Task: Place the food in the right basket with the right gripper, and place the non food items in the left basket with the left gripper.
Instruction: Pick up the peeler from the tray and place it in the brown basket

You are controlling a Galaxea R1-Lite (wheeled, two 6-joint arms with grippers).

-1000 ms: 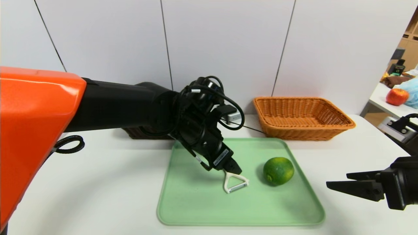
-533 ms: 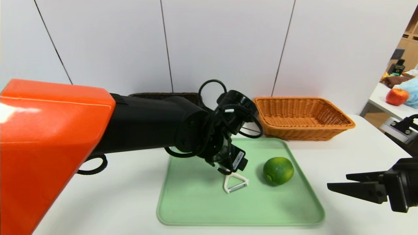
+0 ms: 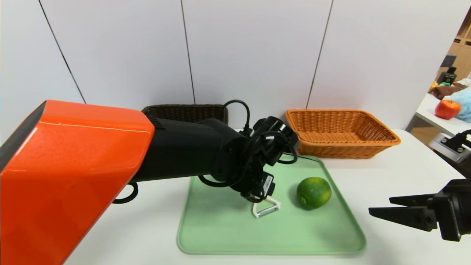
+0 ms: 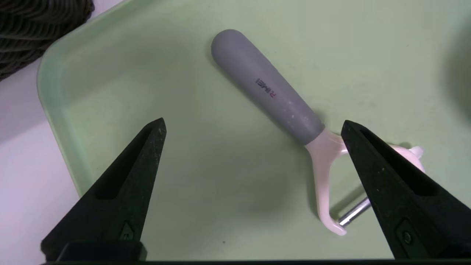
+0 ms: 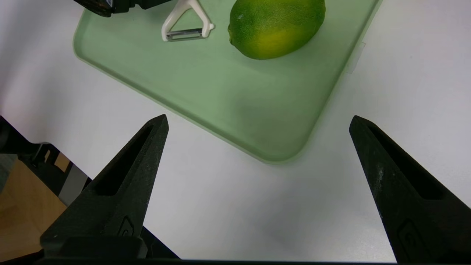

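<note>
The white peeler (image 3: 265,208) with a grey handle (image 4: 266,87) lies in the middle of the pale green tray (image 3: 220,235). My left gripper (image 4: 252,127) hovers low over it, open, with nothing held. One finger (image 4: 386,176) stands over the peeler's forked head, and the handle lies beyond the tips. In the head view the wrist hides the handle and the left gripper (image 3: 257,198). The green citrus fruit (image 3: 314,192) sits on the tray to the right of the peeler. My right gripper (image 3: 381,207) waits open over bare table, off the tray's right corner. The dark left basket (image 3: 184,110) and the orange right basket (image 3: 340,132) stand at the back.
The white wall runs close behind both baskets. My left arm's orange shell (image 3: 73,176) fills the left of the head view. A red apple (image 3: 447,109) lies on a separate table at the far right. The tray's near right corner (image 5: 283,156) is just ahead of the right gripper.
My left arm has swung right and sunk lower, and its wrist has turned over the peeler's handle. That uncovered the dark basket behind. The peeler, the fruit and the right gripper have stayed put.
</note>
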